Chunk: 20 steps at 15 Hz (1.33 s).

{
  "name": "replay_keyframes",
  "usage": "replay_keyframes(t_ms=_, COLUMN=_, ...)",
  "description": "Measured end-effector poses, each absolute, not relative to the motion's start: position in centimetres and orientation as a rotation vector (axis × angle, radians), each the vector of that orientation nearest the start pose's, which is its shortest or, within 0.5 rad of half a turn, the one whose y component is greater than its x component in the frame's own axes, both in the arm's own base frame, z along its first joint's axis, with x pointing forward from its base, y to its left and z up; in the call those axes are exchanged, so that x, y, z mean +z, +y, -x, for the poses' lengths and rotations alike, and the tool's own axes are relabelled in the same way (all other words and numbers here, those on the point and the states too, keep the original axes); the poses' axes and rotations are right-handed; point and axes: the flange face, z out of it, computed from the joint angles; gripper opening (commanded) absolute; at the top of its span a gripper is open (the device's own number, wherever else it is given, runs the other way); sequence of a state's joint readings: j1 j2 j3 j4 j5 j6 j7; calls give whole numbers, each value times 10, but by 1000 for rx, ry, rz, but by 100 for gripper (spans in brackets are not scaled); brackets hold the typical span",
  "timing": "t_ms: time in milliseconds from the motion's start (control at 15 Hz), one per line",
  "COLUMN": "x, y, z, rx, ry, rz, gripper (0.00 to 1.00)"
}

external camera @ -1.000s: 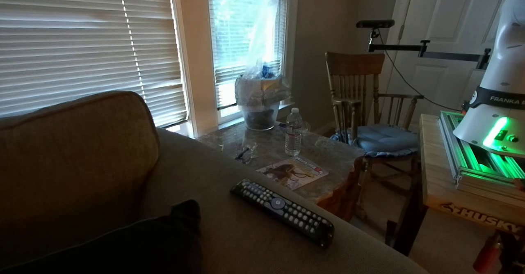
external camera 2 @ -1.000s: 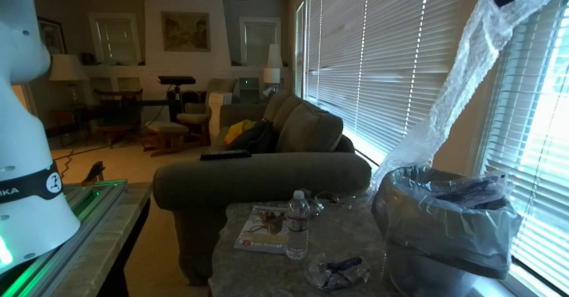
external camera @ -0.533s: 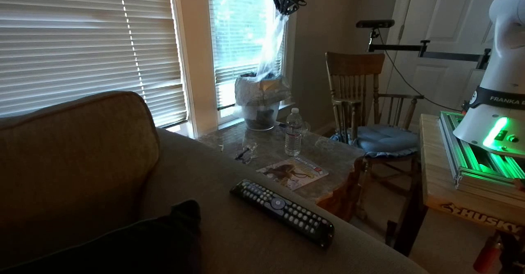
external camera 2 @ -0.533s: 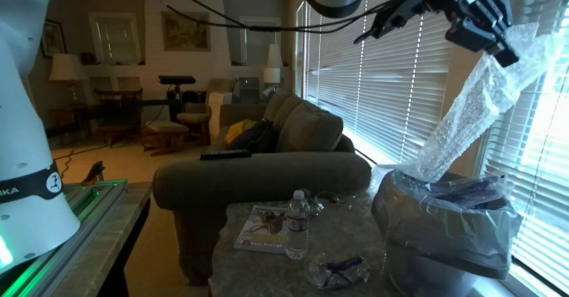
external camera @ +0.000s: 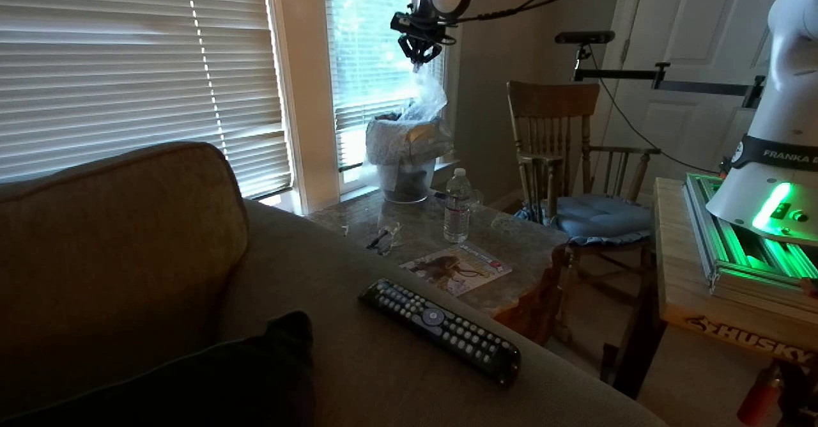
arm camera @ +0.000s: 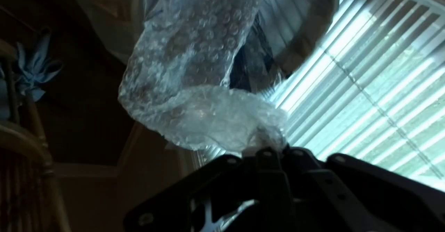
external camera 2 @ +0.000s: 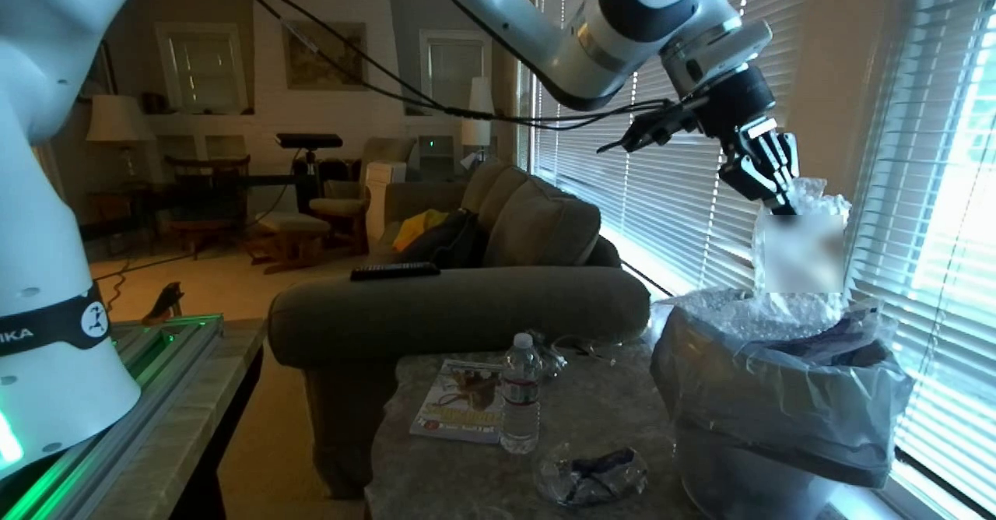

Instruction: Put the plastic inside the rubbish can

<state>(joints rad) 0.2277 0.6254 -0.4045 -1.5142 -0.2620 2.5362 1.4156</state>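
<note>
The plastic is a long clear sheet of bubble wrap [external camera 2: 805, 308], also seen in the wrist view [arm camera: 194, 58]. My gripper [external camera 2: 784, 207] is shut on its upper end, above the rubbish can; the fingers also show in the wrist view [arm camera: 267, 152]. The pale rubbish can [external camera: 404, 187] has a grey liner folded over its rim [external camera 2: 778, 419]. The wrap hangs down into the can's mouth, and some lies over the rim on the sofa side. Dark blue plastic shows inside the can. A blurred patch hides part of the wrap in an exterior view.
The can stands on a stone-topped side table [external camera: 358, 222] by the window blinds [external camera 2: 934, 216]. A water bottle [external camera 2: 520, 395], a magazine [external camera 2: 459, 403] and a clear wrapper [external camera 2: 591, 477] are on the table. The sofa arm [external camera 2: 459, 310] and wooden chair [external camera: 556, 133] stand beside it.
My gripper has come down from near the top of the view toward the can, holding the wrap. The wrap has sunk and bunched lower over the can's mouth.
</note>
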Motion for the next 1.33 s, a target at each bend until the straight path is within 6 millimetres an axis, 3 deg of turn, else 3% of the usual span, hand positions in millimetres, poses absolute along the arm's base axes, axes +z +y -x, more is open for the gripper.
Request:
replay_keyframes(t_ms=267, x=323, y=-45, z=-760, rx=-842, ry=1722, rz=2583, gripper=1)
replay_keyframes(t_ms=467, x=293, y=-38, z=-766, rx=-673, ry=1674, rz=2693, gripper=1)
replay_keyframes(t_ms=867, x=237, y=-42, z=-769, rx=-302, ry=1666, rz=2845, gripper=1)
replay_keyframes(t_ms=1333, x=179, y=-53, z=-789, rx=-289, ry=1663, rz=2835, gripper=1)
